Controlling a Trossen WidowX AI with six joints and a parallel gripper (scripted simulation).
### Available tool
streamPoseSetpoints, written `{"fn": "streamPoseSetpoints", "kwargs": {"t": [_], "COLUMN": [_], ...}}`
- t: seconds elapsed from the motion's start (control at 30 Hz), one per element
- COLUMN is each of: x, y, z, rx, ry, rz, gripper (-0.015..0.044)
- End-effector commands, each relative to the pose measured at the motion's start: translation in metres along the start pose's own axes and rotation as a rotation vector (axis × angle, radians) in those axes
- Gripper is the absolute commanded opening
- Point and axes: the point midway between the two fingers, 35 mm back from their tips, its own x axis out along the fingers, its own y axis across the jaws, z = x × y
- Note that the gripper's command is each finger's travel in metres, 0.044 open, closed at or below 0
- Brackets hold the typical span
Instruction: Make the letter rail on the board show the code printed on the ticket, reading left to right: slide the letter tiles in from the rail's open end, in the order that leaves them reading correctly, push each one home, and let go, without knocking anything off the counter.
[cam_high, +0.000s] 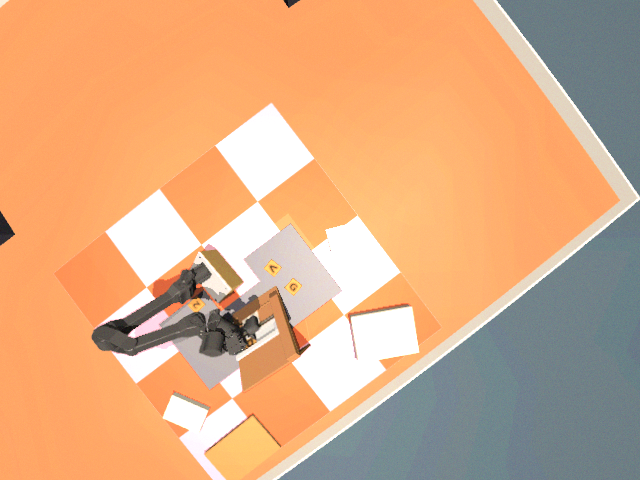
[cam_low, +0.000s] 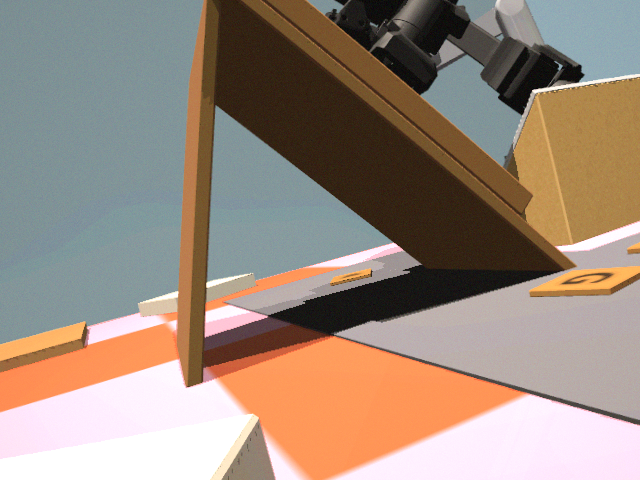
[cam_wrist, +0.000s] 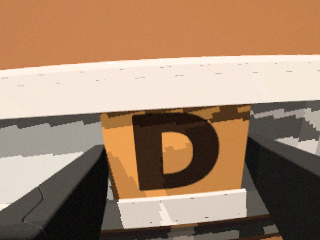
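Note:
My gripper is shut on the D tile. In the wrist view the tile stands upright in the rail, between its upper white strip and lower white lip; only the strip runs past it on both sides. The rail is on the tilted brown board. Tiles V and G lie on grey mat behind the board. Another tile, perhaps Z or N, lies near the arm. Other rail slots are hidden or unclear. I cannot read any ticket code.
A block with a white face stands beside the board, close to the arm. A large white slab, a small white block and an orange slab lie around. The board's rear leg reaches the counter.

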Motion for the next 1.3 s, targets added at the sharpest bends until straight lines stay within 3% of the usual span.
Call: {"fn": "streamPoseSetpoints", "kwargs": {"t": [0.0,1.27], "x": [0.0,0.0], "y": [0.002,0.021], "z": [0.0,0.0], "rx": [0.004,0.005], "ry": [0.001,0.001], "rz": [-0.002,-0.002], "gripper": [0.0,0.0]}}
